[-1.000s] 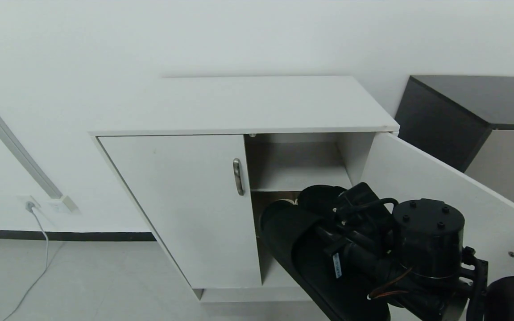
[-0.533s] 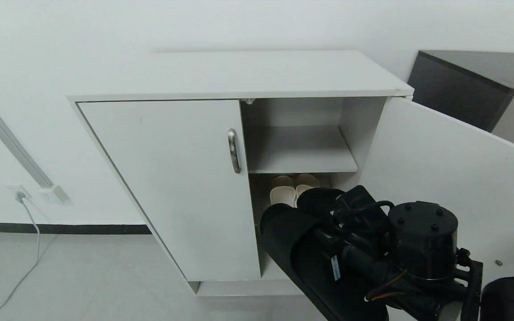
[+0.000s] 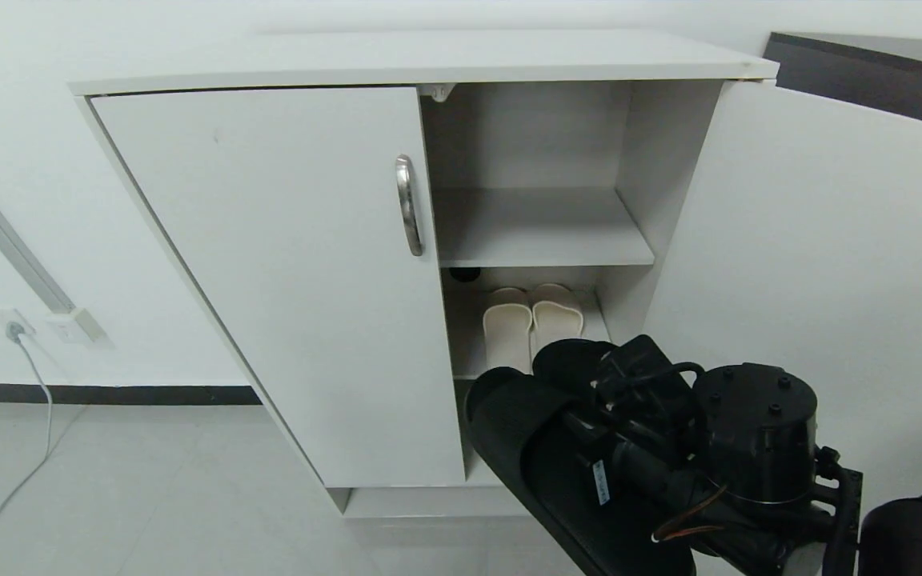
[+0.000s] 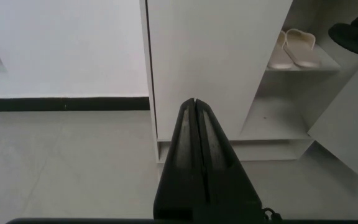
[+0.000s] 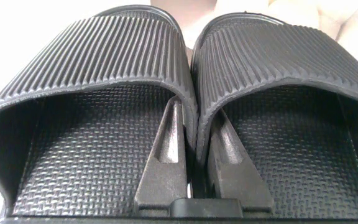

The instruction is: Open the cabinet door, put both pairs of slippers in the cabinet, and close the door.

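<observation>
My right fingers (image 5: 165,162) pinch the black slippers (image 3: 521,424) by their adjoining inner walls before the open cabinet (image 3: 269,240); light and rubbery, they should flex, I judge, so keep that central hold.

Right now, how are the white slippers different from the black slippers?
The white slippers are pale cream; the black slippers are dark and ribbed. The white slippers sit on a shelf inside the cabinet; the black slippers are in front of it, held up by the right gripper, jaws shut on their inner sides. Both are side-by-side pairs of slides.
</observation>
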Motion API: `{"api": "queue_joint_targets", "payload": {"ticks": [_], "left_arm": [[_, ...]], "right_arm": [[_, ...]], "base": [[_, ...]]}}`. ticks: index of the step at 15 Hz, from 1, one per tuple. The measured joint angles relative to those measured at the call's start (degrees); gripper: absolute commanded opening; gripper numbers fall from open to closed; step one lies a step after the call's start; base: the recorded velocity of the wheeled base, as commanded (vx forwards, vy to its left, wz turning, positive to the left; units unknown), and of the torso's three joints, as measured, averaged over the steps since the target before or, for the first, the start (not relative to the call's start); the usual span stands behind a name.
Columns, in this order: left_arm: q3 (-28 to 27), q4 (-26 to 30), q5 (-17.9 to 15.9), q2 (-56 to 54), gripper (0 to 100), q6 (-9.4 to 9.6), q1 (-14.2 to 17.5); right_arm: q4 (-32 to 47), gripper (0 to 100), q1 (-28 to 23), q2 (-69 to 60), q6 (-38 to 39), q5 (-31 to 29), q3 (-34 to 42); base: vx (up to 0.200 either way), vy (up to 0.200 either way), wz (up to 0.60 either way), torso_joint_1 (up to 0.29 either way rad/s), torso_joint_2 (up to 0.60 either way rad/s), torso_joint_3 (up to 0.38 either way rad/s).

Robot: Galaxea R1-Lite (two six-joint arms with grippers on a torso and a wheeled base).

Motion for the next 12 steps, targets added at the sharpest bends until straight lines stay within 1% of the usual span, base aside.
{"api": "queue_joint_targets", "payload": {"ticks": [2, 4, 8, 9, 10, 12], "left_arm": [[0.0, -0.1, 0.0, 0.0, 0, -0.02, 0.0], [0.0, -0.1, 0.0, 0.0, 0, 0.04, 0.0], [0.0, -0.1, 0.0, 0.0, 0, 0.00, 0.0], [0.0, -0.1, 0.0, 0.0, 0, 0.09, 0.0], [0.0, -0.1, 0.0, 0.0, 0, 0.20, 0.0], [0.0, -0.1, 0.0, 0.0, 0, 0.23, 0.0]], "right_arm": [[0.0, 0, 0.0, 0.1, 0.1, 0.1, 0.1], [-0.2, 0, -0.1, 0.3, 0.2, 0.1, 0.1], [-4.2, 0, 0.0, 1.3, -0.5, -0.6, 0.0], [-4.3, 0, 0.4, 1.7, -0.5, -2.4, -1.5], [-3.1, 0, 1.1, 2.3, -0.2, -5.9, -3.7], [3.3, 0, 2.6, 4.0, 2.4, -17.0, -11.3]], "base": [[0.000, 0.000, 0.00, 0.002, 0.12, 0.122], [0.000, 0.000, 0.00, 0.000, 0.00, 0.000], [0.000, 0.000, 0.00, -0.001, 0.02, 0.005], [0.000, 0.000, 0.00, 0.000, 0.00, 0.000], [0.000, 0.000, 0.00, 0.000, 0.00, 0.000], [0.000, 0.000, 0.00, 0.000, 0.00, 0.000]]}}
